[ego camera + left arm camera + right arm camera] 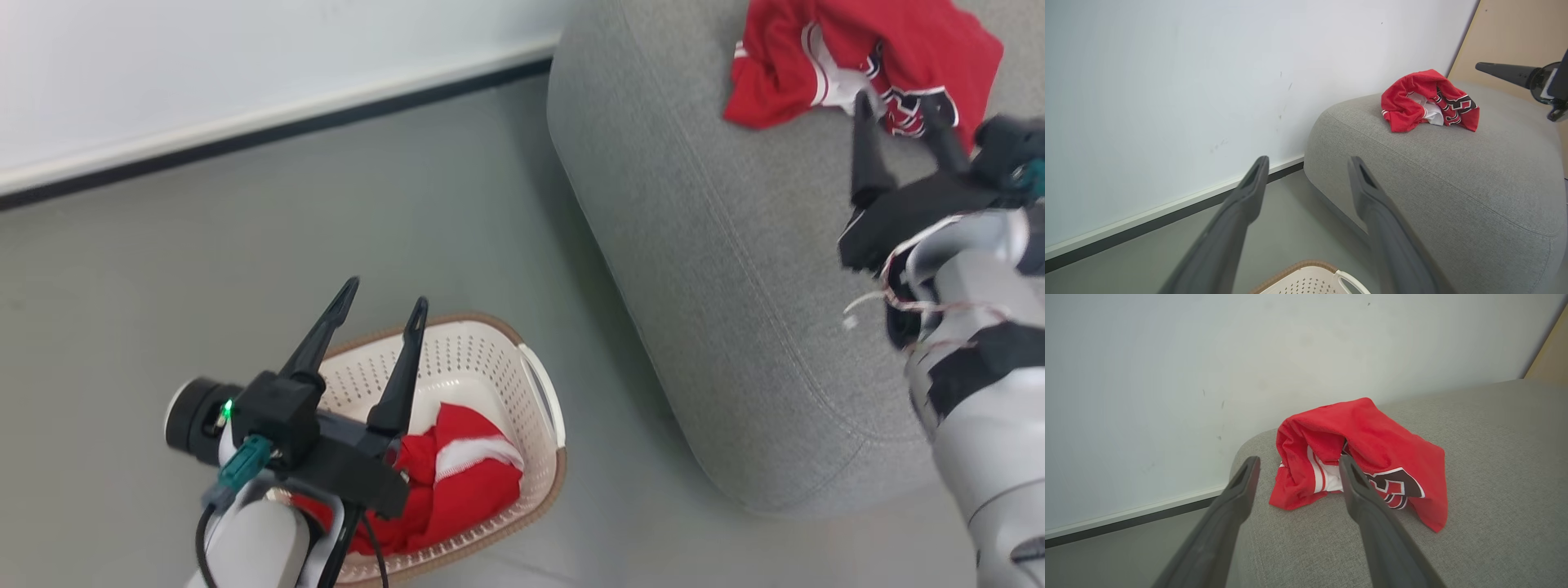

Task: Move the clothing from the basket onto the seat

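Note:
A crumpled red garment [857,57] with white trim and a dark emblem lies on the grey seat [718,245], near its far end. Just short of it hovers my right gripper [902,104], open and empty; in the right wrist view the garment [1367,457] lies beyond the spread fingers. More red clothing [457,474] with a white band sits in the cream perforated basket [490,351] on the floor. My left gripper [384,290] hangs open above the basket's far left rim, holding nothing. The left wrist view shows the basket rim [1306,269], the seat [1453,183] and the garment [1429,102] on it.
The basket stands on a grey-green floor [204,269] left of the seat. A white wall [204,73] with a dark baseboard runs along the back. A tan panel [1515,36] leans behind the seat.

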Robot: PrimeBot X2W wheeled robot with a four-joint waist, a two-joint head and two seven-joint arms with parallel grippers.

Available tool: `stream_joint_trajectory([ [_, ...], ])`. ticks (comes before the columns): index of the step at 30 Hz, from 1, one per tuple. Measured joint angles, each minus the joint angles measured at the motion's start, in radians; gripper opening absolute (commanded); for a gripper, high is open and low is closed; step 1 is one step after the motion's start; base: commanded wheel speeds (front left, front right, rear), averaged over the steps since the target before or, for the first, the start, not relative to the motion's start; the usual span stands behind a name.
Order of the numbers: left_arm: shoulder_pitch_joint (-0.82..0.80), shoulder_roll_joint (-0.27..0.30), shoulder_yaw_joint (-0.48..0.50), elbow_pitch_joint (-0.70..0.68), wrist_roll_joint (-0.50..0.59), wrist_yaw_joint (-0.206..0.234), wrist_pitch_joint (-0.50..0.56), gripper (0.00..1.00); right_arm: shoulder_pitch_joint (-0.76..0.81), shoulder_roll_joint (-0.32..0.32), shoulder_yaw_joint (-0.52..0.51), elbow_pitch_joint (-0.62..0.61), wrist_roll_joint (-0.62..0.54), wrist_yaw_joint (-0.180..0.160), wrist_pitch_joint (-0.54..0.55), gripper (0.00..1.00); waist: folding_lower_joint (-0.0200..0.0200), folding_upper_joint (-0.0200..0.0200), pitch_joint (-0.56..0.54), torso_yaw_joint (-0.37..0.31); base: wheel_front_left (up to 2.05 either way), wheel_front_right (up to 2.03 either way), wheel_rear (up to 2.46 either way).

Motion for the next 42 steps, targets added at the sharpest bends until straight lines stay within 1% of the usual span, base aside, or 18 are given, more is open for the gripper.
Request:
stream_joint_trajectory([
  [8, 0.105, -0.010, 0.051, 0.053, -0.050, 0.035, -0.037, 1.00, 0.202, 0.045, 0.016, -0.090, -0.012, 0.008, -0.003, 1.00, 0.0000, 0.0000, -0.115, 0.037, 0.00, 0.00, 0.00],
  [15, 0.211, 0.001, 0.109, 0.082, -0.078, 0.060, -0.053, 1.00, 0.383, 0.073, 0.035, -0.193, -0.035, 0.008, -0.004, 1.00, 0.0000, 0.0000, -0.218, 0.074, 0.00, 0.00, 0.00],
  [18, 0.263, 0.005, 0.131, 0.081, -0.097, 0.075, -0.059, 1.00, 0.471, 0.076, 0.043, -0.259, -0.045, 0.003, -0.004, 1.00, 0.0000, 0.0000, -0.262, 0.088, 0.00, 0.00, 0.00],
  [25, 0.365, 0.015, 0.182, 0.047, -0.107, 0.095, -0.067, 1.00, 0.655, 0.092, 0.062, -0.444, -0.060, -0.014, -0.004, 1.00, 0.0000, 0.0000, -0.344, 0.121, 0.00, 0.00, 0.00],
  [29, 0.402, 0.018, 0.200, 0.030, -0.107, 0.103, -0.067, 1.00, 0.725, 0.100, 0.077, -0.547, -0.067, -0.021, -0.004, 1.00, 0.0000, 0.0000, -0.371, 0.138, 0.00, 0.00, 0.00],
  [30, 0.418, 0.018, 0.210, 0.020, -0.107, 0.104, -0.068, 1.00, 0.755, 0.102, 0.082, -0.597, -0.069, -0.028, -0.004, 1.00, 0.0000, 0.0000, -0.379, 0.145, 0.00, 0.00, 0.00],
  [32, 0.425, 0.018, 0.217, 0.013, -0.107, 0.104, -0.068, 1.00, 0.782, 0.103, 0.085, -0.642, -0.073, -0.037, -0.004, 1.00, 0.0001, 0.0000, -0.384, 0.151, 0.00, 0.00, 0.00],
  [42, 0.483, 0.019, 0.249, -0.016, -0.100, 0.116, -0.071, 1.00, 0.910, 0.103, 0.087, -0.821, -0.094, -0.069, -0.007, 1.00, 0.0002, 0.0002, -0.387, 0.171, 0.00, 0.00, 0.00],
])
